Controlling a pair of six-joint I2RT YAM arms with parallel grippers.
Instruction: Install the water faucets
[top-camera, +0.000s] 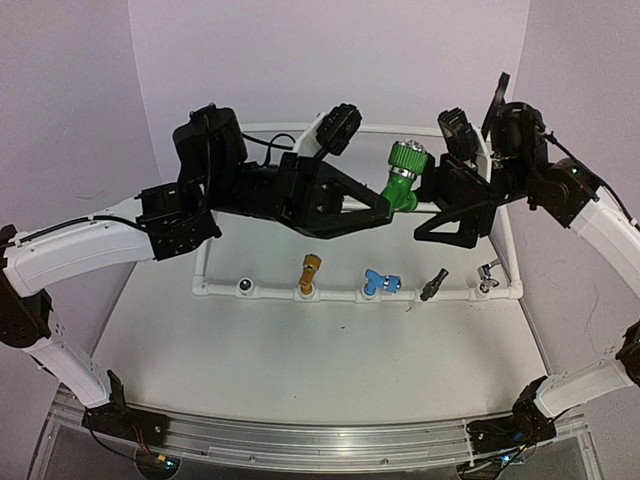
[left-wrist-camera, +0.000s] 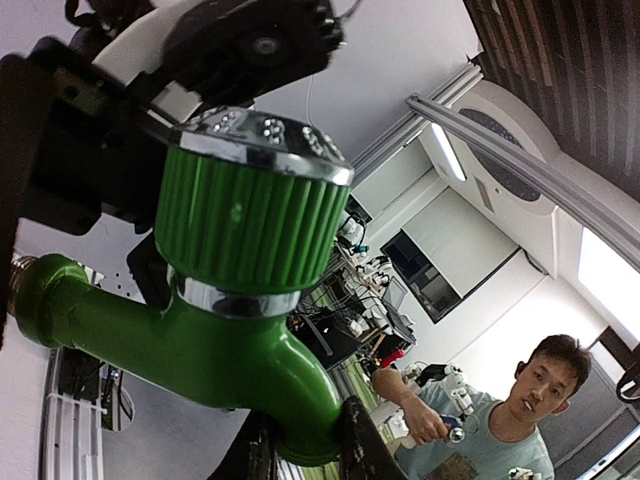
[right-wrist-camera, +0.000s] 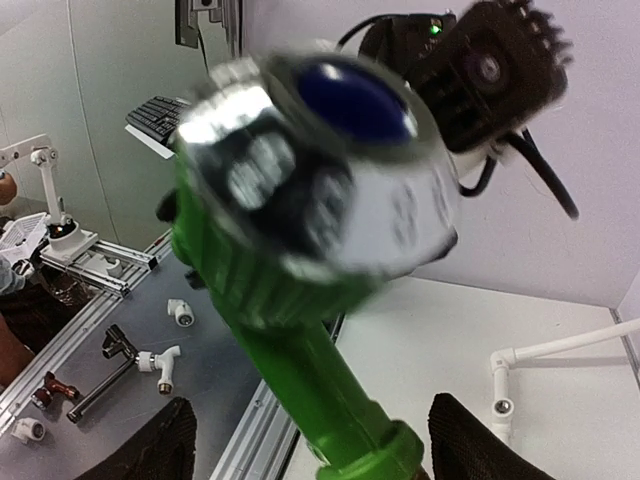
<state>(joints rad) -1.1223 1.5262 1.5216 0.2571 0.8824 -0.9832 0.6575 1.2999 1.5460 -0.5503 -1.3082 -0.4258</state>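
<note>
A: Holding the green faucet (top-camera: 404, 172) well above the table, the left gripper (top-camera: 385, 207) is pinching it low on the body, its jaws nearly closed around it. Are you seeing that too?

B: I am. The right gripper (right-wrist-camera: 318, 445) is standing wide open, with one finger on each side of the faucet's lower end. As far as I'm making out, neither pad is touching it.

A: So I'm reading this as a regrip or handover in mid-air. What are we asking of the right arm?

B: I'm thinking it should be closing on the plain green body, not the ribbed knob, since the knob is probably turning freely. The left should be letting go only once that grip is feeling firm.

A: And where is it going?

B: On the white pipe frame (top-camera: 345, 296), the golden-orange faucet (top-camera: 311, 271), blue faucet (top-camera: 376, 283), dark grey faucet (top-camera: 435, 284) and silver faucet (top-camera: 487, 273) are sitting along the near rail. The leftmost socket (top-camera: 243, 287) is showing bare, so I'm guessing green is heading there.

A: That's well apart from where it's hanging.

B: Right, so I'm advising a grip that's leaving the threaded end free, then lining it up square with the socket before turning. Otherwise the thread is risking a cross.
</note>
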